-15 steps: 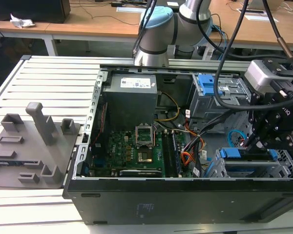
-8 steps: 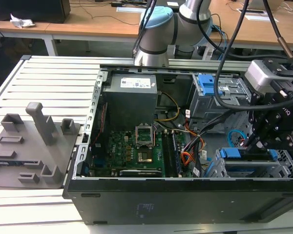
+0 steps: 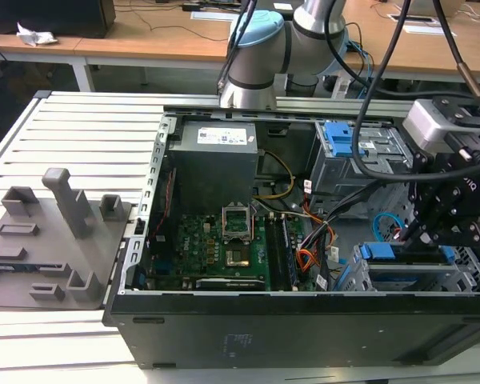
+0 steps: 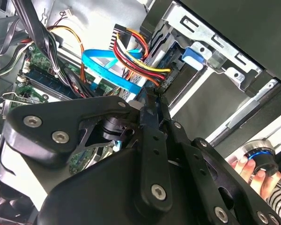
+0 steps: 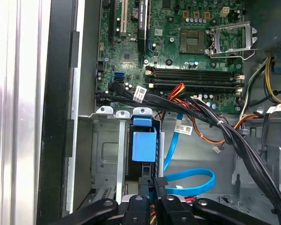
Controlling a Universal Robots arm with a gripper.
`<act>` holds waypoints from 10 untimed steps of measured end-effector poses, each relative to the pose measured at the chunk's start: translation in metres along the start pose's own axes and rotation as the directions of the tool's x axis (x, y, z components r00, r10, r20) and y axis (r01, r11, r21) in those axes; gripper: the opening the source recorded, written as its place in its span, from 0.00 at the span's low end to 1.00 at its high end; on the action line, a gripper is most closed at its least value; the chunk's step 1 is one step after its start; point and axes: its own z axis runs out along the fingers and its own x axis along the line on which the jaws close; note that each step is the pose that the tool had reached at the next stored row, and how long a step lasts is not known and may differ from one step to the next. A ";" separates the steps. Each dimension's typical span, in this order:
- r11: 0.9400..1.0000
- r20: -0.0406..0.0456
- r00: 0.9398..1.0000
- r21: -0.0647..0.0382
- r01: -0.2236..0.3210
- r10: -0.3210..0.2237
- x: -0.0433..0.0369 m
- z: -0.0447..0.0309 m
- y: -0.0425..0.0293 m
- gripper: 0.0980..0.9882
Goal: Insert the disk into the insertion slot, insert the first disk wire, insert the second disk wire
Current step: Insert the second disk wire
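A: What fills the scene?

B: An open computer case (image 3: pixel 304 320) lies on a slatted metal table (image 3: pixel 80 128). Inside are the green motherboard (image 3: pixel 216 244), a grey power supply (image 3: pixel 216 164) and a grey box with a blue latch (image 3: pixel 340 140).

A: Where is the robot's hand?

B: The black hand (image 3: pixel 432 228) hangs over the drive cage at the exterior view's right. In the first wrist view its fingers (image 5: pixel 160 194) sit close together, nearly closed, pinching what seems to be a dark connector; I cannot tell for certain that they grip it.

A: And the disk?

B: Its blue carrier (image 5: pixel 144 143) shows on edge inside the insertion slot (image 5: pixel 107 159) of the grey cage, so the disk looks already seated.

A: The wires?

B: A blue flat cable (image 5: pixel 187 180) and a red, yellow and black bundle (image 4: pixel 143 63) lie just beside the hand. I judge a wire is being plugged; whether either is fully home is hidden.

A: Anything else?

B: A person's fingers (image 4: pixel 247 169) holding a round knob appear in the second wrist view.
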 end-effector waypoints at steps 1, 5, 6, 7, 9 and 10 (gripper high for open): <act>1.000 0.000 1.000 0.000 0.000 0.000 0.0002 0.0002 -0.0001 0.07; 1.000 0.002 1.000 0.000 0.000 0.000 0.0013 0.0043 -0.0004 0.07; 1.000 0.002 1.000 0.000 0.000 0.000 0.0013 0.0045 -0.0004 0.07; 1.000 0.003 1.000 0.000 0.000 0.000 0.0013 0.0047 -0.0004 0.07; 1.000 0.003 1.000 0.000 0.000 0.000 0.0012 0.0051 -0.0005 0.08; 1.000 0.003 1.000 0.000 0.000 0.000 0.0012 0.0046 -0.0005 0.15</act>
